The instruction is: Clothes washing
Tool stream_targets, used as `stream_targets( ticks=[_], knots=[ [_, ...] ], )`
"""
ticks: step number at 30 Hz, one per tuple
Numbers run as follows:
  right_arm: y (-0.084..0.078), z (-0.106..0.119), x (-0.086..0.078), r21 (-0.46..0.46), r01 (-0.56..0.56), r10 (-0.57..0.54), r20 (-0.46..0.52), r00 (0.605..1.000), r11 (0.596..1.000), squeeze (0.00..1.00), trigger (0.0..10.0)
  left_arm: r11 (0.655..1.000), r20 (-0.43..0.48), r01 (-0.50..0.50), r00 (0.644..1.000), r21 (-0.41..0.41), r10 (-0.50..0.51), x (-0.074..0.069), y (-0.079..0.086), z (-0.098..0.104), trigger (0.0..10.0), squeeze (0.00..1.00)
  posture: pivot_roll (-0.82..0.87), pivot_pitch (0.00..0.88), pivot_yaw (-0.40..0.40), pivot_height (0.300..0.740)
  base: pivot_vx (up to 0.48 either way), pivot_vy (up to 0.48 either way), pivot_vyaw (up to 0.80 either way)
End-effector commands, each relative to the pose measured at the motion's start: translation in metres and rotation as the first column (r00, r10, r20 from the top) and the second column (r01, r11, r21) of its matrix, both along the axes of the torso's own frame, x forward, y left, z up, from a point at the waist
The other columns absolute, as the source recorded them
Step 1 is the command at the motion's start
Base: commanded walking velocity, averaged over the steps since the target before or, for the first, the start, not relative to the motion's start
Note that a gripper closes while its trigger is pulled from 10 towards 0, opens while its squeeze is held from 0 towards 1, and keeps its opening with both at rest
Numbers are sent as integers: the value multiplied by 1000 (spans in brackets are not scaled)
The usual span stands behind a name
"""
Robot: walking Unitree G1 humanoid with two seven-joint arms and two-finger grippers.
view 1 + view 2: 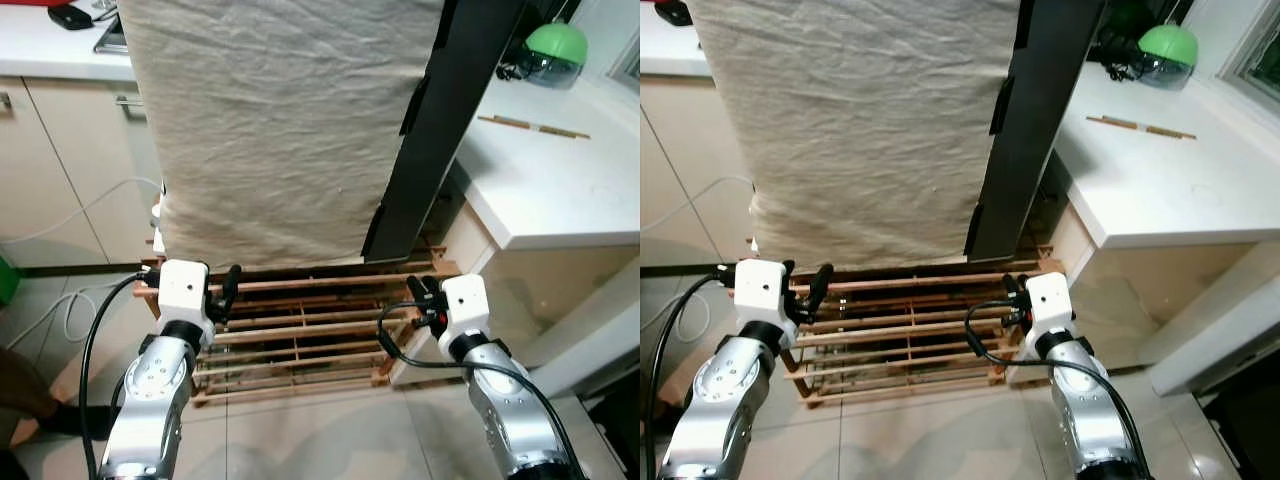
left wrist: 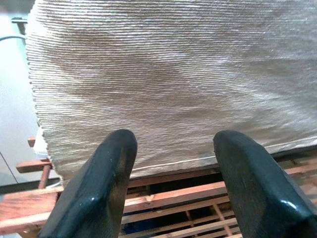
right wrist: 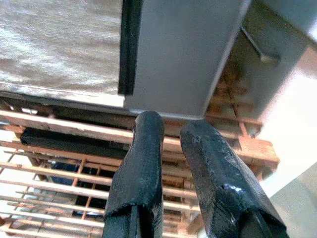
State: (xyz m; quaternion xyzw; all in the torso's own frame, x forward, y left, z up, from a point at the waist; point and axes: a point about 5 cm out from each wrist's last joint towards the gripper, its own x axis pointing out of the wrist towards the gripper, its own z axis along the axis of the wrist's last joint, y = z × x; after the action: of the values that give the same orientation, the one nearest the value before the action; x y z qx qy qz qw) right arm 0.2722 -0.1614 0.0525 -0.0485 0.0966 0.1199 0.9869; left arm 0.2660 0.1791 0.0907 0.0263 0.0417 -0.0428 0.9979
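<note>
A tall appliance stands before me, draped in a creased beige cloth point(image 1: 280, 130), with its dark side panel point(image 1: 440, 130) bare on the right. It rests on a low wooden slatted rack point(image 1: 300, 340). My left gripper point(image 1: 232, 275) is held at the rack's left end, just below the cloth's hem. In the left wrist view its fingers point(image 2: 99, 183) stand open, with the cloth point(image 2: 173, 74) beyond them. My right gripper point(image 1: 415, 288) hovers by the rack's right end under the dark panel. The right wrist view shows its fingers point(image 3: 143, 158) close together with nothing between them.
A white counter point(image 1: 560, 180) runs along the right, carrying a green-lidded jar point(image 1: 553, 50) and a thin wooden stick point(image 1: 535, 126). Cream cabinets point(image 1: 60, 160) stand on the left, with a white cable point(image 1: 70, 215) trailing onto the tiled floor point(image 1: 320, 440).
</note>
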Motion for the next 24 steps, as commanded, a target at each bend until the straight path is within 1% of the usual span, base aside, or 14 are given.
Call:
stream_targets(
  ticks=[1, 2, 3, 4, 5, 6, 7, 8, 10, 11, 12, 14, 18, 24],
  knots=[
    [-11, -9, -3, -13, 65, -66, -81, 995, 998, 0, 10000, 1000, -37, 22, 999, 15, -21, 2, -8, -5, 10000, 0, 20, 0, -51, 740, 0, 0, 0],
    [-17, -17, -8, -32, 107, -110, -135, 985, 994, 0, 10000, 998, -61, 61, 996, 0, -61, 1, -12, -7, 10000, 0, 7, 0, -36, 740, 0, 0, 0],
    [-17, -17, -8, -32, 107, -110, -135, 985, 994, 0, 10000, 998, -61, 61, 996, 0, -61, 1, -12, -7, 10000, 0, 7, 0, -36, 740, 0, 0, 0],
    [-18, -14, -13, -8, 121, -121, -122, 985, 993, 298, 10000, 994, -49, 105, 993, 20, -104, -2, -14, -6, 10000, 0, 1, 0, -28, 740, 0, 0, 0],
    [-18, -13, -14, 8, 122, -121, -117, 986, 992, 298, 10000, 991, -41, 122, 992, 46, -120, -3, -16, -5, 10000, 0, -2, 0, -25, 740, 0, 0, 0],
    [-18, -13, -14, 8, 122, -121, -117, 986, 992, 298, 10000, 991, -41, 122, 992, 46, -120, -3, -16, -5, 10000, 0, -2, 0, -25, 740, 0, 0, 0],
    [-15, -1, -18, 61, 117, -113, -68, 991, 991, 353, 10000, 985, 1, 156, 988, 72, -156, -5, -19, 3, 10000, 0, -12, 0, -14, 740, 0, 0, 0],
    [-15, 4, -18, 60, 144, -141, -53, 989, 988, 757, 10000, 986, 22, 153, 988, 59, -155, -5, -20, 7, 10000, 0, -18, 0, -6, 740, 0, 0, 0],
    [-16, 7, -18, 56, 167, -164, -48, 985, 984, 757, 10000, 987, 36, 150, 988, 49, -152, -6, -21, 10, 10000, 0, -21, 0, -5, 740, 0, 0, 0],
    [-16, 13, -19, 100, 203, -201, -33, 979, 974, 1000, 10000, 989, 59, 146, 987, 20, -147, -6, -21, 14, 10000, 718, -26, 0, -1, 740, 0, 0, -600],
    [-17, 19, -21, 129, 236, -235, -19, 972, 963, 1000, 10000, 990, 69, 143, 987, 5, -143, -7, -22, 16, 10000, 1000, -28, 0, 3, 740, 0, 0, -800],
    [-20, 25, -24, 154, 274, -278, 5, 961, 949, 1000, 10000, 986, 76, 167, 983, -27, -165, -8, -26, 18, 10000, 1000, -42, 0, 15, 740, 0, 0, -800],
    [-28, 28, -29, 136, 328, -335, 24, 942, 935, 1000, 10000, 978, 52, 195, 980, -69, -192, -8, -32, 14, 10000, 1000, -57, 0, 31, 740, 0, 0, -800],
    [-33, 35, -32, 92, 340, -345, 56, 937, 936, 1000, 10000, 962, 52, 270, 962, -40, -268, -6, -42, 17, 10000, 1000, -74, 0, 53, 740, 0, 0, -800]
  ],
)
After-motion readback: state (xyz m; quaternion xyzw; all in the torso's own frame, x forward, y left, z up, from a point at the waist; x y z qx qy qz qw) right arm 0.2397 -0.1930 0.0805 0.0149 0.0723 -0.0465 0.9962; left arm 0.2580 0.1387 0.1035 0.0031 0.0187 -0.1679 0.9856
